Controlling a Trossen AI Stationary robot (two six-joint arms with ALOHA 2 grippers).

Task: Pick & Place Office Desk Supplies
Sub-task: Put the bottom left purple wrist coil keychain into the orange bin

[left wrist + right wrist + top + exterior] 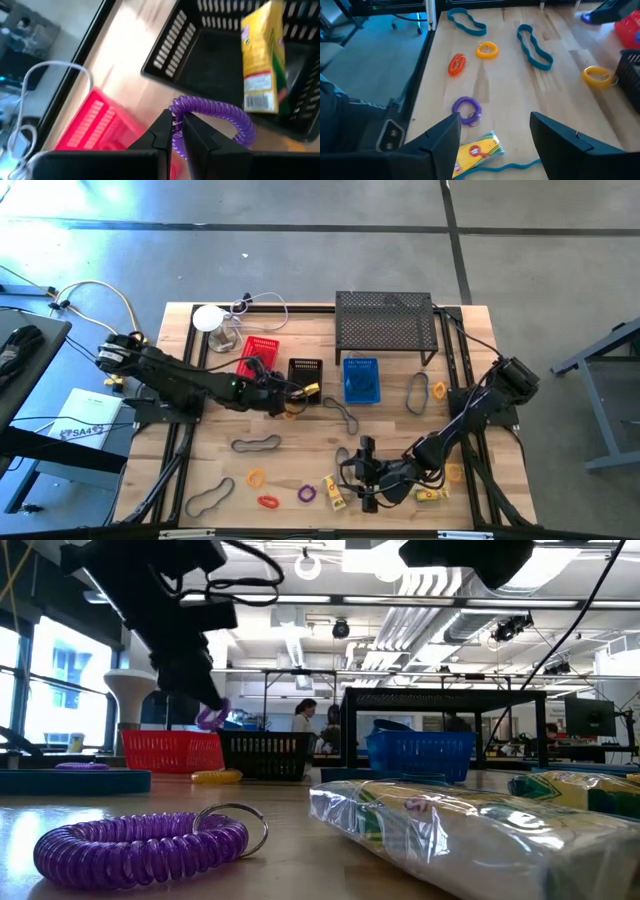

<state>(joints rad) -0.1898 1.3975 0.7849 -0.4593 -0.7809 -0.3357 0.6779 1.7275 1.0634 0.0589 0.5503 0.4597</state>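
In the high view, mid-frame, the left gripper (290,402) hovers by the black basket (305,369); lower right, the right gripper (366,476) waits open and empty. The low view, upper left, shows a purple coil (211,718) dangling above the red basket (172,751). In the left wrist view, at centre, its fingers (161,131) pinch that coil: light, springy, probably best gripped across one loop. The right wrist view shows another purple ring (467,109) centre-left on the table.

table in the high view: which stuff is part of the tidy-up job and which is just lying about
Job:
purple coil, held by left gripper
yellow coil
orange coil
yellow packet
band loop
black basket

Lying about:
mesh shelf
white round object
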